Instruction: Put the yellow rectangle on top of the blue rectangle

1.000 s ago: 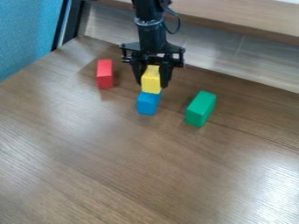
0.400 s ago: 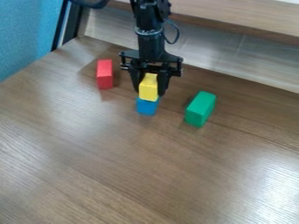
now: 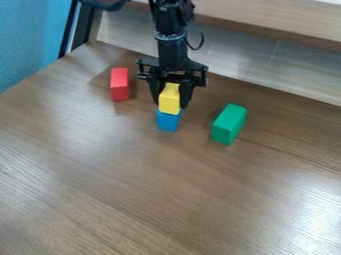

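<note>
My gripper (image 3: 170, 103) hangs over the upper middle of the table, its fingers on either side of the yellow rectangle (image 3: 169, 101) and shut on it. The yellow block is right above the blue rectangle (image 3: 167, 121), and its lower end hides the top of the blue one. No gap shows between the two blocks, though whether the yellow one's weight rests on the blue one I cannot tell.
On the brown wooden table (image 3: 160, 194), a red block (image 3: 120, 84) lies left of the gripper and a green block (image 3: 228, 124) to its right. Behind the arm, a pale wooden wall (image 3: 259, 55) rises at the table's back edge.
The gripper has come down with the yellow block and shifted slightly left, and more of the blue block is covered. Over the last half second it has barely moved.
</note>
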Robot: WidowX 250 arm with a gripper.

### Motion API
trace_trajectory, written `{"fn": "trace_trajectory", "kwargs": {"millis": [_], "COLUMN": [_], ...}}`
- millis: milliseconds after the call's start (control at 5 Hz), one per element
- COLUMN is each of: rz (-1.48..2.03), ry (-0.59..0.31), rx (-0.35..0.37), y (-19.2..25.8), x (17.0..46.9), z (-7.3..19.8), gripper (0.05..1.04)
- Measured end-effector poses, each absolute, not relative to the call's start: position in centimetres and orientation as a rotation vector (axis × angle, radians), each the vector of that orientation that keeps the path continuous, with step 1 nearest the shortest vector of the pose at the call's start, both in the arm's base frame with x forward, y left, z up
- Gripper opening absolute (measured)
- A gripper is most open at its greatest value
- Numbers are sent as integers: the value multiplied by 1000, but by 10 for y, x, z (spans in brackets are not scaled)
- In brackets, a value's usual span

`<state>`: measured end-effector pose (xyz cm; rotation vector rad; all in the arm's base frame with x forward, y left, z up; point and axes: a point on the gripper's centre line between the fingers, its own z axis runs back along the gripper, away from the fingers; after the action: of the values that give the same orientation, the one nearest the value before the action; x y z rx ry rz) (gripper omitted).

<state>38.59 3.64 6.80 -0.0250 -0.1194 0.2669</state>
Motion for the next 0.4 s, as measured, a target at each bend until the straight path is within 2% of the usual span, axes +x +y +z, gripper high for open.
{"fn": "trace_trajectory", "kwargs": {"millis": [200, 400], "rz": [264, 269], "ry": [-103, -107], "rx": [-33, -54], "y": [37, 43], "x": [386, 386], "z": [64, 65], "gripper": [672, 948]}}
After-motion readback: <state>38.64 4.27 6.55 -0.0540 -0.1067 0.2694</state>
